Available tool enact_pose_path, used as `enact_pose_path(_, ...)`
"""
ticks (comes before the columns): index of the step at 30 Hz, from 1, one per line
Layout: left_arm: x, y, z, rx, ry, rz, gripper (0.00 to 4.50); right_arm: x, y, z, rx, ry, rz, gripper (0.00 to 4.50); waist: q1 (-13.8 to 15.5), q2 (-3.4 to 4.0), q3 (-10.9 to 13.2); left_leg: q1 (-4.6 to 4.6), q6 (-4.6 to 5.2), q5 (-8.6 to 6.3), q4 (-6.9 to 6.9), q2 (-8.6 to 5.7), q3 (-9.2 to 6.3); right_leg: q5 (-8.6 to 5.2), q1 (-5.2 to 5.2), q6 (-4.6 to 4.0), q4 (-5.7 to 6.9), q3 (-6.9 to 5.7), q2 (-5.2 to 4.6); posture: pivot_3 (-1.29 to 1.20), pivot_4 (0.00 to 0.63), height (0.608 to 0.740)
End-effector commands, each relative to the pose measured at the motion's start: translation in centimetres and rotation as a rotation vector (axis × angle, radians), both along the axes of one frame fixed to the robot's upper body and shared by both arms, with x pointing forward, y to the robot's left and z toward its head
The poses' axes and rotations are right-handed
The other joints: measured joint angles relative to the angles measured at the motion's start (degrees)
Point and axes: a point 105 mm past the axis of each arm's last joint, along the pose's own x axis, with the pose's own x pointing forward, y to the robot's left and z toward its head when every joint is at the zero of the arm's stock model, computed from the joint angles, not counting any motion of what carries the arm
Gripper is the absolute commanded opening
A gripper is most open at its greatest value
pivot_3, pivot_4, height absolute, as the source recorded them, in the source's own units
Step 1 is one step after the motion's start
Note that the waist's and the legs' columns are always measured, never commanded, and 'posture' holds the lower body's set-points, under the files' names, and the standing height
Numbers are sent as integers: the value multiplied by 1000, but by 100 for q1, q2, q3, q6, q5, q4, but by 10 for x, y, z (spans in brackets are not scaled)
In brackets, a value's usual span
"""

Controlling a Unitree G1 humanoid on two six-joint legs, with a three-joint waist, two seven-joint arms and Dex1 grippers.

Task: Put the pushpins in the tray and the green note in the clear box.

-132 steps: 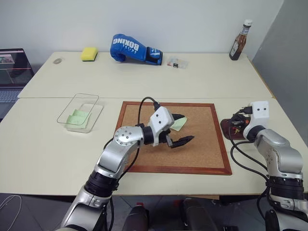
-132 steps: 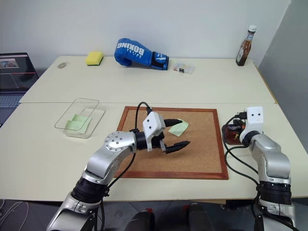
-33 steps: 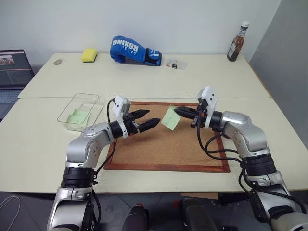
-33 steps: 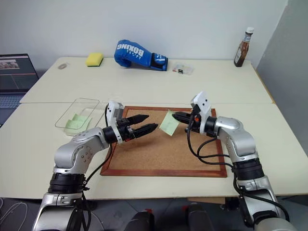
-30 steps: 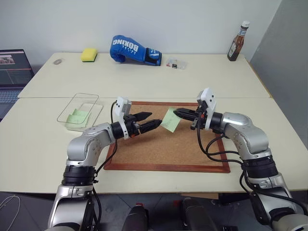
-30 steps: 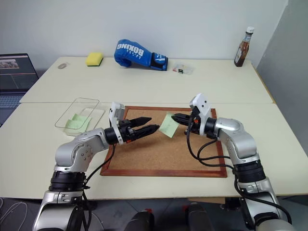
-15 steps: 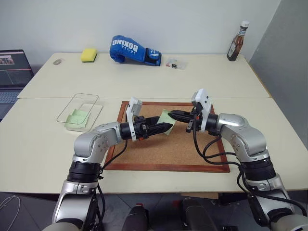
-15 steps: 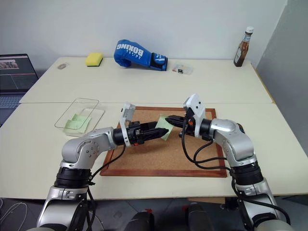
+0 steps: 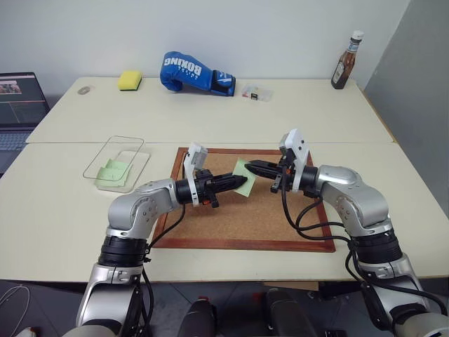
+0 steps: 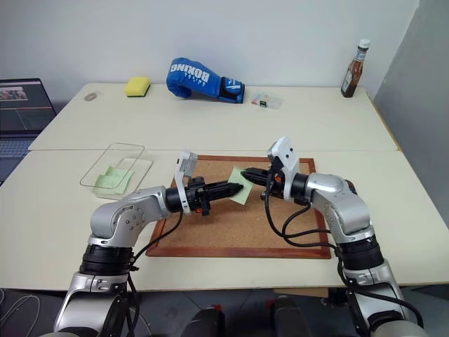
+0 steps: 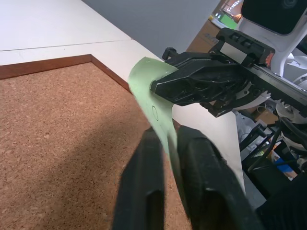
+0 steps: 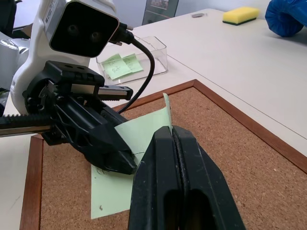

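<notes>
Midair above the corkboard (image 9: 280, 210): green note (image 9: 240, 170), clear of the cork, pinched from one side. Left gripper (image 9: 247, 184) with jaws closing around its lower edge; right gripper (image 9: 250, 166) with jaws pressed together on its upper corner. Both arms level, tips meeting over the board's far half. Well off to the left on the tabletop (image 9: 56, 210): clear box (image 9: 117, 163), a mintier note inside. Open tabletop between board frame and box. Far edge: blue boxing glove (image 9: 195, 71), yellow sponge (image 9: 130, 79), brown bottle (image 9: 346, 60).
</notes>
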Motion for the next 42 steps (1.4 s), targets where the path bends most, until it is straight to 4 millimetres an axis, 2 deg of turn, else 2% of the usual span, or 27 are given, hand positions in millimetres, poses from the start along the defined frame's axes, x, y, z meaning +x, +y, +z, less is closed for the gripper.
enact_pose_path(1, -2, -1, 11, -21, -52, -8, 14, -7, 7, 19, 28, -62, 37, 0, 0, 0, 0, 0, 0, 0, 0, 0, 0, 0, 0, 0, 0, 0, 0, 0, 150, 740)
enact_pose_path(6, 7, 1, 8, 9, -51, 47, 14, -9, 9, 22, 48, -51, 46, 0, 0, 0, 0, 0, 0, 0, 0, 0, 0, 0, 0, 0, 0, 0, 0, 0, 150, 740)
enact_pose_path(9, 9, 3, 7, 16, -48, 67, 0, -11, 8, 25, 74, -26, 53, 407, -1, 0, 0, 0, 0, 0, 0, 0, 0, 0, 0, 0, 0, 0, 0, 0, 150, 740)
enact_pose_path(16, 7, 9, 9, 5, -49, 87, 0, -7, -6, 23, 44, -17, 9, 2040, 1, 0, 0, -1, 0, 0, 0, 0, 0, 0, 0, 0, -3, 0, 0, 0, 150, 740)
enact_pose_path(19, 6, 20, 9, 22, -63, 133, 0, -8, -18, 25, 33, -27, -19, 2652, -3, 0, 0, -1, 0, 0, -1, 0, 1, 0, -1, 0, -2, 0, 0, 0, 150, 740)
enact_pose_path(22, 10, 36, 19, 22, -93, 212, 0, -12, -23, 29, 33, -37, -26, 3210, -1, -1, 1, -3, 0, 0, -3, 0, 0, -1, -3, -1, -3, 0, 0, 0, 150, 740)
enact_pose_path(23, 14, 47, 27, 31, -119, 274, 0, -16, -22, 33, 44, -42, -10, 3404, -2, -1, 1, -3, 0, 0, -3, 0, 0, -1, -3, -1, -3, 0, 0, 0, 150, 740)
enact_pose_path(26, 26, 82, 43, 91, -193, 474, 0, -28, -14, 45, 90, -54, 30, 3404, -15, -2, 2, -2, 0, 0, -3, 4, 0, -1, -4, -1, -2, 0, 2, 0, 150, 740)
enact_pose_path(28, 30, 105, 54, 127, -233, 594, 0, -35, -7, 53, 117, -59, 61, 3404, -19, -2, 2, 0, 0, 0, -4, 5, -1, -1, -5, -1, -1, 0, 3, 0, 150, 740)
enact_pose_path(30, 33, 136, 69, 184, -291, 762, 0, -44, 2, 63, 159, -65, 104, 3404, -9, -2, 2, -1, 0, 0, -4, 5, -2, -1, -4, -1, -1, -1, 4, 0, 150, 740)
enact_pose_path(32, 35, 159, 75, 241, -321, 892, 0, -47, 7, 69, 179, -69, 123, 3404, -11, -7, 6, -3, 0, 0, -3, 5, -1, -1, -6, 0, -3, 0, 3, 0, 150, 740)
enact_pose_path(38, 36, 243, 76, 441, -386, 1387, 0, -54, 25, 80, 225, -78, 185, 3404, 10, -8, 6, -1, 0, -1, -6, 5, -1, -1, -6, -1, -5, -1, 2, 0, 150, 740)
enact_pose_path(40, 37, 256, 71, 482, -376, 1456, 0, -54, 27, 80, 227, -77, 190, 3404, 28, -8, 6, -4, -1, -1, -5, 5, -3, -1, -6, -1, -5, -5, 1, 0, 150, 740)
enact_pose_path(42, 42, 255, 54, 499, -332, 1422, 0, -52, 28, 80, 226, -77, 190, 3404, 36, -8, 6, -4, -1, -1, -5, 4, -3, -1, -5, 0, -6, -5, 1, 0, 150, 740)
